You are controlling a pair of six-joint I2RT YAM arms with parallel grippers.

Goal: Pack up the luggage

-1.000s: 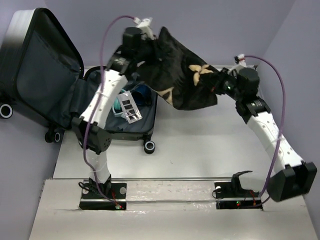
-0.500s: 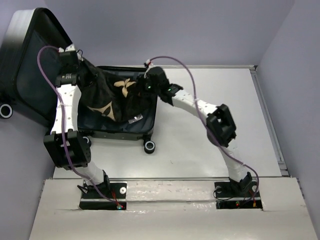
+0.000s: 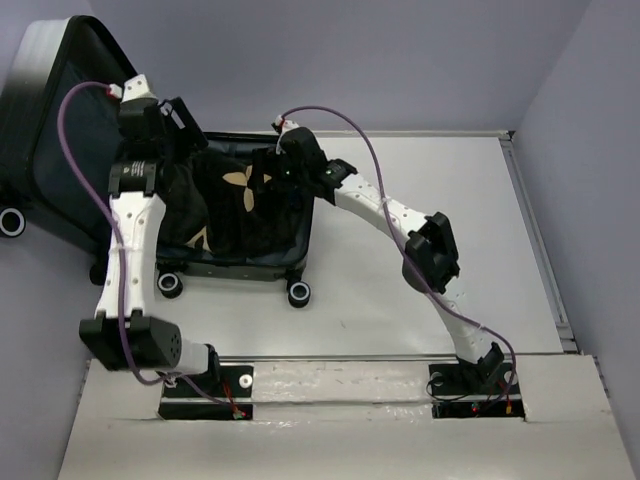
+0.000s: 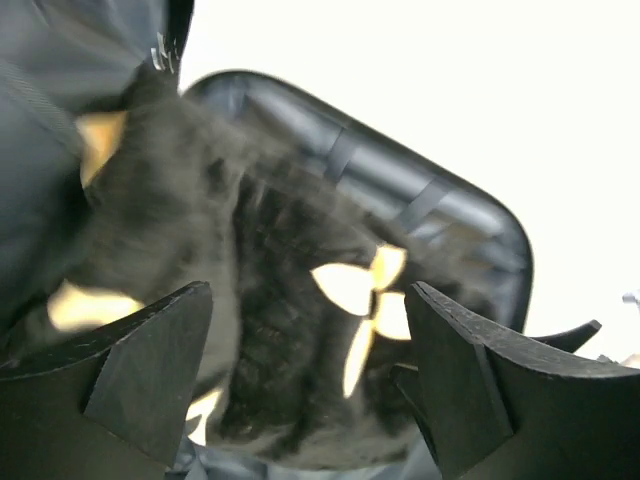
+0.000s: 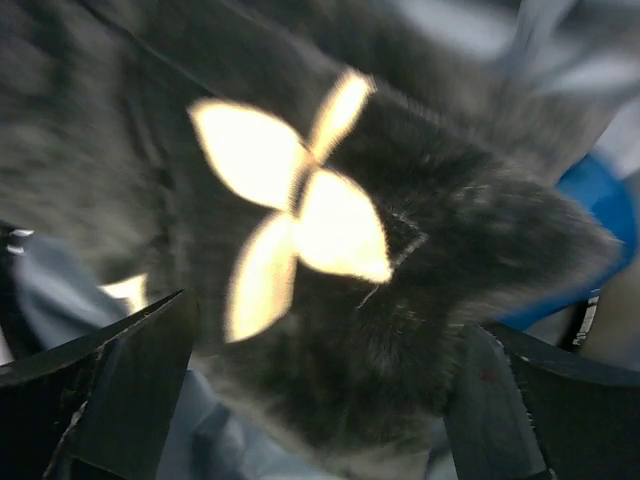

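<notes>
The luggage [image 3: 70,130] lies open at the table's left, its lid leaning up and back and its grey-lined base [image 4: 430,190] flat on the table. A black blanket with tan flowers [image 3: 235,205] lies bunched inside the base. My left gripper [image 3: 185,130] hovers over the blanket's left end, jaws wide apart, nothing between them. In the left wrist view the blanket [image 4: 270,280] lies below the left gripper [image 4: 310,375]. My right gripper [image 3: 278,172] is over the blanket's right end, open. The right wrist view shows the blanket [image 5: 400,330] under the open right gripper [image 5: 320,400].
A blue item [image 5: 600,210] peeks out beside the blanket inside the case. Black caster wheels [image 3: 298,292] stand at the base's near edge. The table's raised rim [image 3: 530,220] runs along the right side. The lid sits close behind my left arm.
Both arms carried the blanket left and down into the luggage base. Both grippers then opened and let go of it; the blanket now rests in the case.
</notes>
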